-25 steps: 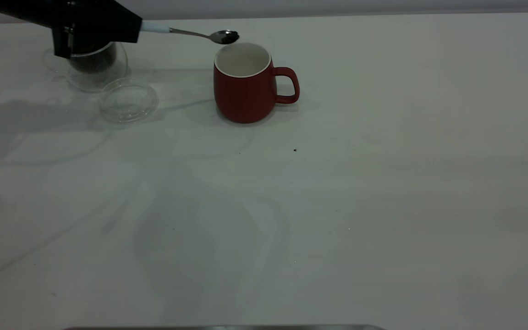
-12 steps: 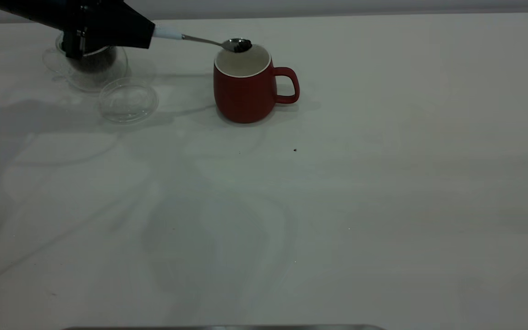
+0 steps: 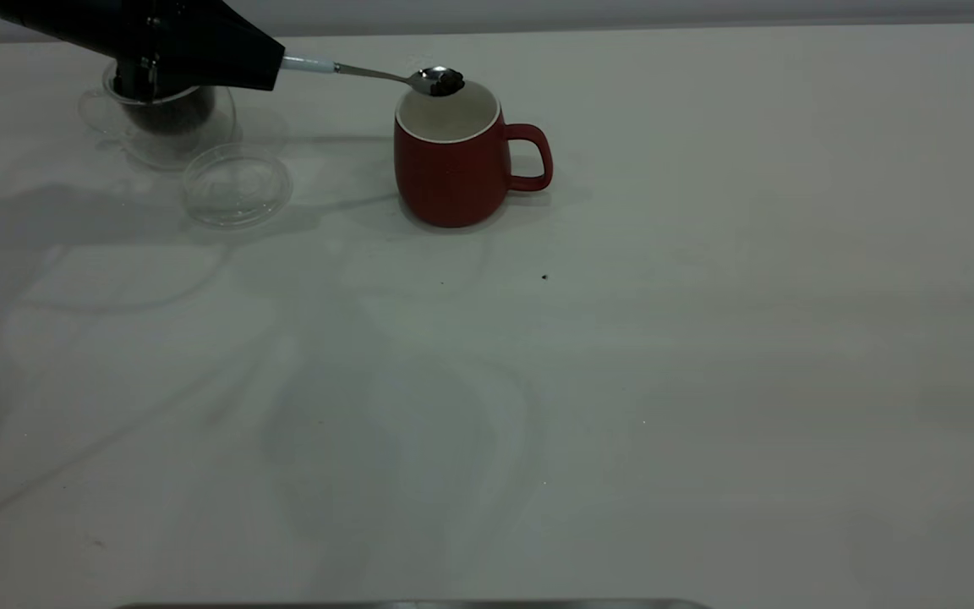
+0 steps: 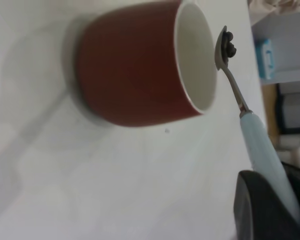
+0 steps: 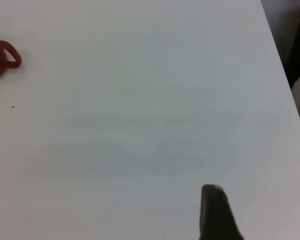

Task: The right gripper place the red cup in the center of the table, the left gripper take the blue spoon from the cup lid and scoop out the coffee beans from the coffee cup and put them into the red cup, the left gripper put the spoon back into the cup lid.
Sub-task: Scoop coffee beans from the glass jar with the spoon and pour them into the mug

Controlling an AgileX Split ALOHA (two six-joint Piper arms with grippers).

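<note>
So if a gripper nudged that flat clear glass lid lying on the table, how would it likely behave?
The round, transparent glass cup lid lies flat on the white table, so it would probably slide rather than tip. Its smooth, low rim looks slippery and hard to pinch. Being glass, it is likely stiff and could chip against the clear glass coffee cup close behind it.

White desk (image 3: 707, 381), a few tiny dark specks on it. Three items sit directly on it, all toward the far edge: red cup (image 3: 451, 161) left of middle, handle pointing at the right edge; coffee cup (image 3: 170, 123) near the far-left corner; cup lid (image 3: 237, 184) lying flat just beside it, on its near-right side. Lid and red cup well apart.
</note>
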